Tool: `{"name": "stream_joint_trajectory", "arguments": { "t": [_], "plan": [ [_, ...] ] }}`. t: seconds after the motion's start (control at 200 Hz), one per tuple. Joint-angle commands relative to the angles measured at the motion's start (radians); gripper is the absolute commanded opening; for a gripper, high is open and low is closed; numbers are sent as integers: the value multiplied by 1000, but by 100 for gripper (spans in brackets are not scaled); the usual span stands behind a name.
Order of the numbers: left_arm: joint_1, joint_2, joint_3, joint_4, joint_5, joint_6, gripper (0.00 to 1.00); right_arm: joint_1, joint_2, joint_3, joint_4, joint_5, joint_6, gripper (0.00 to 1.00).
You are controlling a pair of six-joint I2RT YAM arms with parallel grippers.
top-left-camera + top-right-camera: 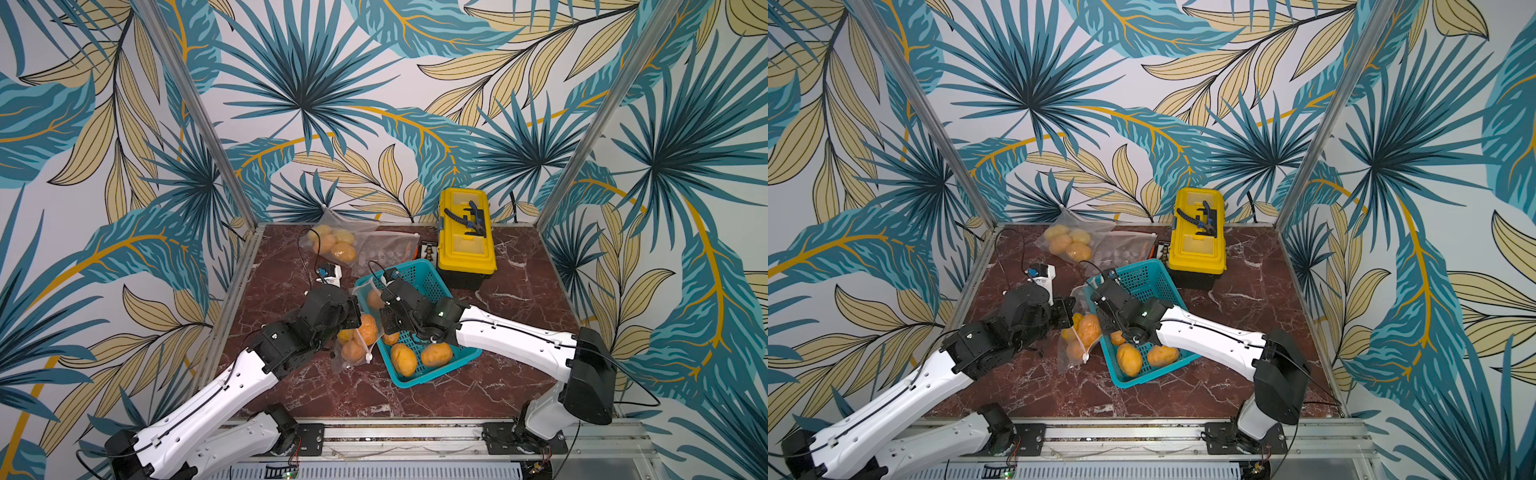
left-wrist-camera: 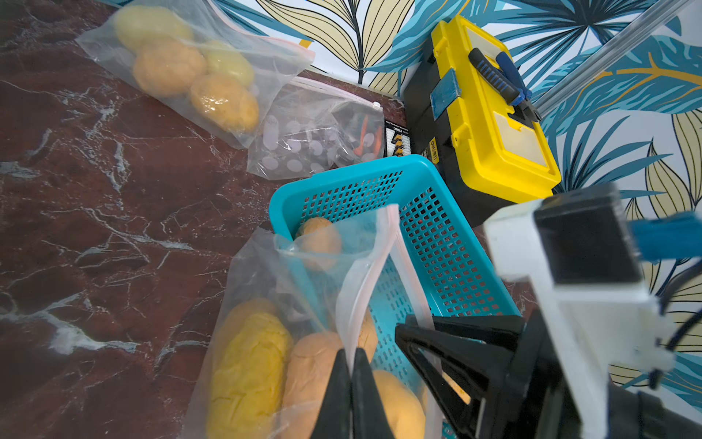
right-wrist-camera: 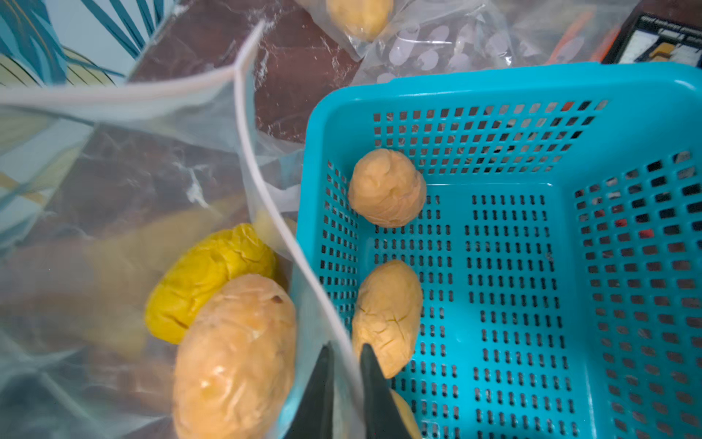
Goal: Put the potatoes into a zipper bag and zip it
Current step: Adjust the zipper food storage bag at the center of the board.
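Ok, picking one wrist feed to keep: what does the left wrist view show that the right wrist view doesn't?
Left wrist only: the yellow toolbox and the whole far bag of potatoes. Right wrist only: two loose potatoes, unobstructed, in the teal basket. Both: that basket, the open bag holding potatoes, left fingers or right fingers shut on its rim.

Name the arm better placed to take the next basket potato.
Probably right: the right fingers pinch the zipper bag rim over the blue basket's potatoes; the left fingers hold the bag outside it.
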Motion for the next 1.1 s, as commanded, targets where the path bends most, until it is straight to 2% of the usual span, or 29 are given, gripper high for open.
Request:
{"name": "stream_joint_trajectory", "arguments": {
  "t": [0.0,0.06,0.386,0.566,0.811,0.861,0.926,1.097],
  "plan": [
    [-2,-32,-19,22,-30,-2,0,-3,3,53,-7,-3,-40,4],
    [-2,-47,-30,22,-50,-10,0,-2,4,79,-12,-14,-57,0],
    [-2,-114,-81,22,-131,-74,0,-3,36,189,-18,-98,-115,0],
    [0,-76,-80,22,-163,-111,0,-3,73,228,-11,-152,-132,0],
    [0,-10,-67,21,-235,-144,0,-3,144,299,-32,-142,-155,0],
    [0,5,-65,22,-259,-155,0,-3,156,310,-31,-141,-161,4],
    [3,26,-61,22,-270,-162,0,-3,156,309,-21,-139,-166,17],
    [10,47,-56,21,-275,-171,0,-2,108,269,-4,-114,-176,40]
  ]
}}
